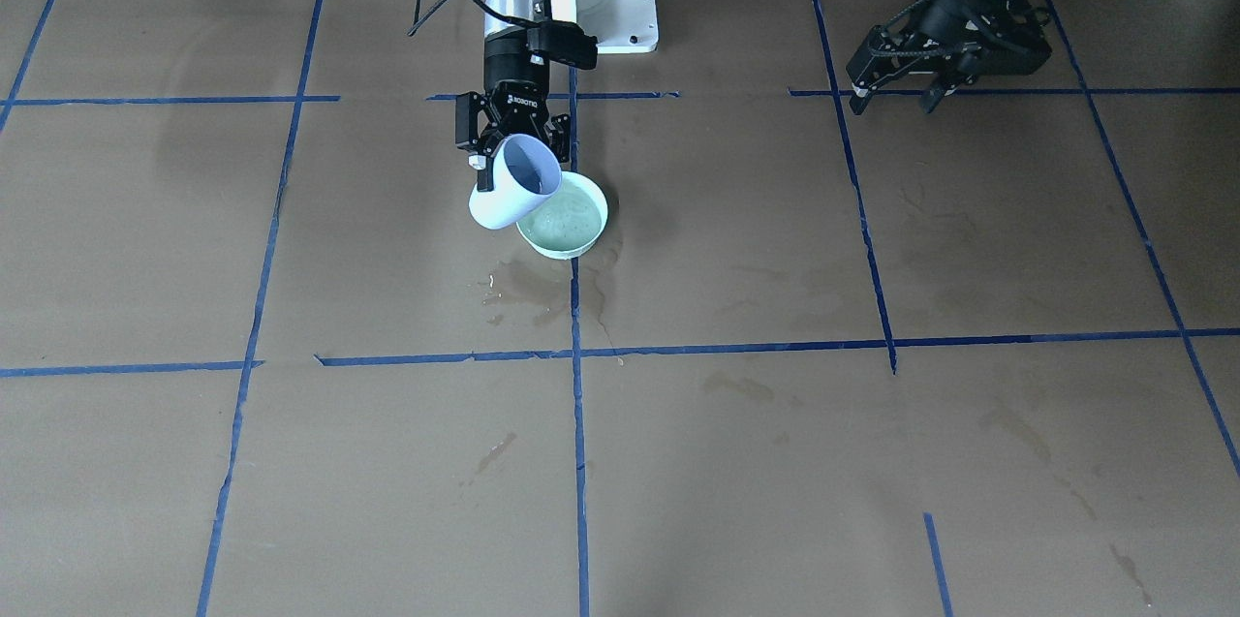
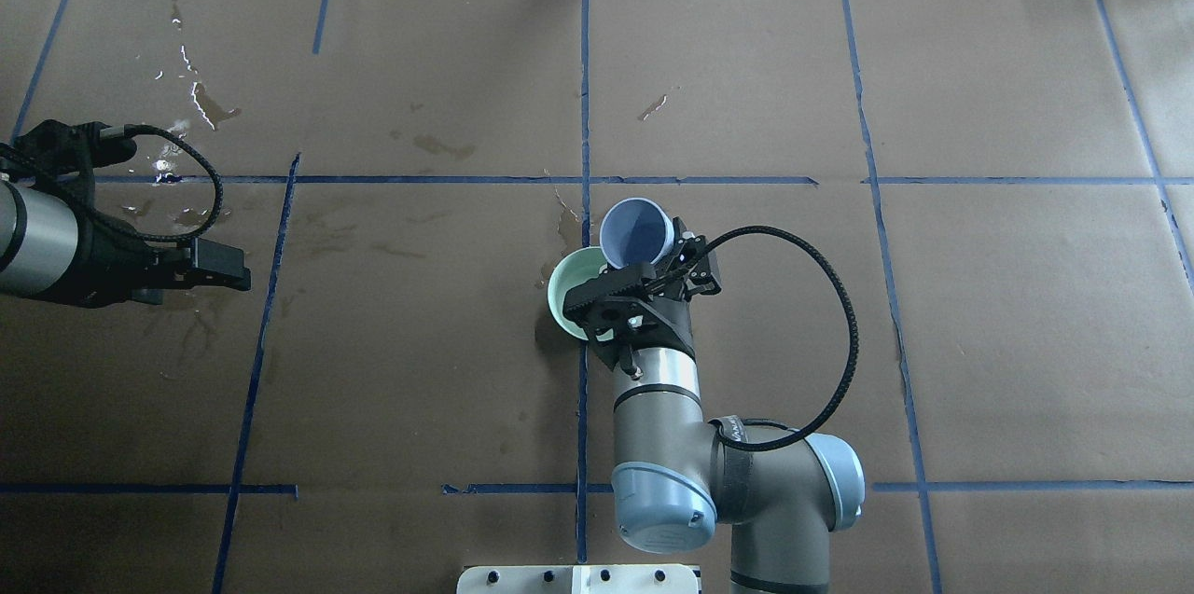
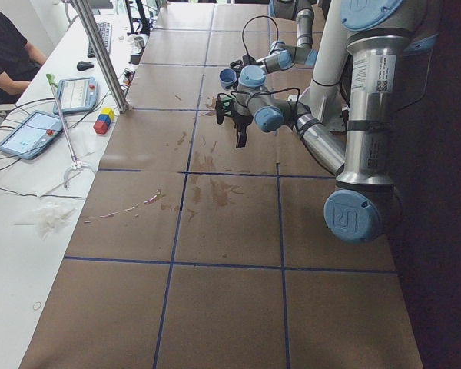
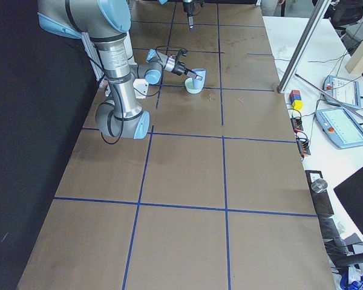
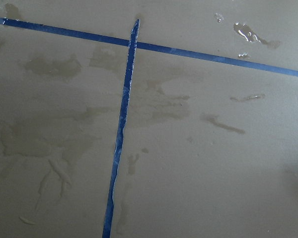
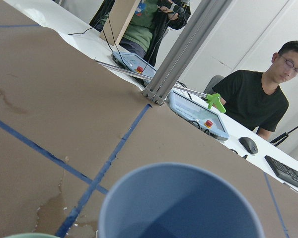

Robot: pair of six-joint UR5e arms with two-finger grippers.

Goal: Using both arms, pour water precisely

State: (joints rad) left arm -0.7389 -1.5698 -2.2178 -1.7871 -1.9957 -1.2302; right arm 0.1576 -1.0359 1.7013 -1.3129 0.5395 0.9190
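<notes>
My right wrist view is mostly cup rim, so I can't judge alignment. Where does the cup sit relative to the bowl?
Observer: In the front view, the blue cup, clamped in the right gripper, hangs tilted over the rim of the green bowl, on the robot's right side of it.
Operator: Is there anything in the bowl?
Observer: Yes, rippled water lies in it. No stream shows from the cup.
Operator: And the other arm?
Observer: The left gripper hangs open, well apart from the bowl, holding nothing.
</notes>
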